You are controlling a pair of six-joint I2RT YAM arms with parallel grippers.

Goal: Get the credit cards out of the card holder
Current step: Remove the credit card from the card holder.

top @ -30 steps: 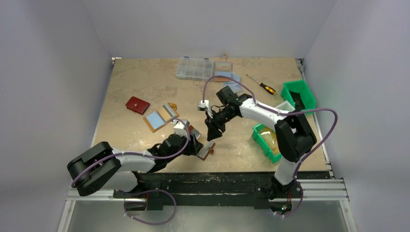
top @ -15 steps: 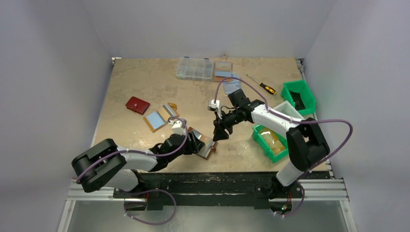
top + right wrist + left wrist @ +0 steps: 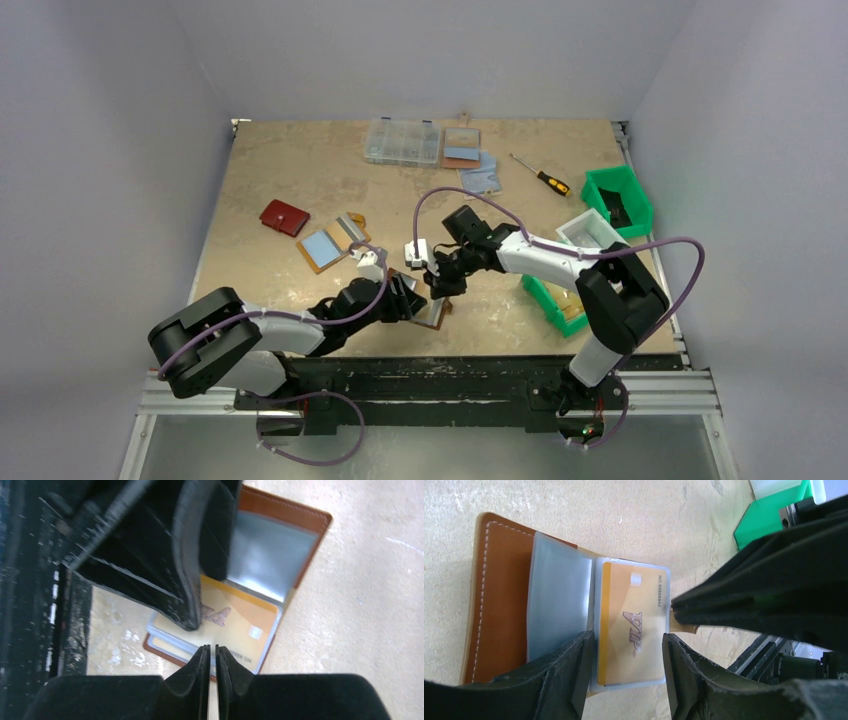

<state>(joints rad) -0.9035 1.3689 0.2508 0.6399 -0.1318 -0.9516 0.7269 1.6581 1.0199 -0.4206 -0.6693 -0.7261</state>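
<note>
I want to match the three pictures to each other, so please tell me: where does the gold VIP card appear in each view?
Top external: low centre, inside the open card holder; the card itself is too small to make out.
Left wrist: gold VIP card at centre, framed by the left gripper.
Right wrist: centre, just beyond the right gripper.
Shared landmark: the brown leather cover around it.

Left pincer (image 3: 206, 601) covers much of the card holder (image 3: 300, 515) — credit card (image 3: 245, 625) partly too.
</note>
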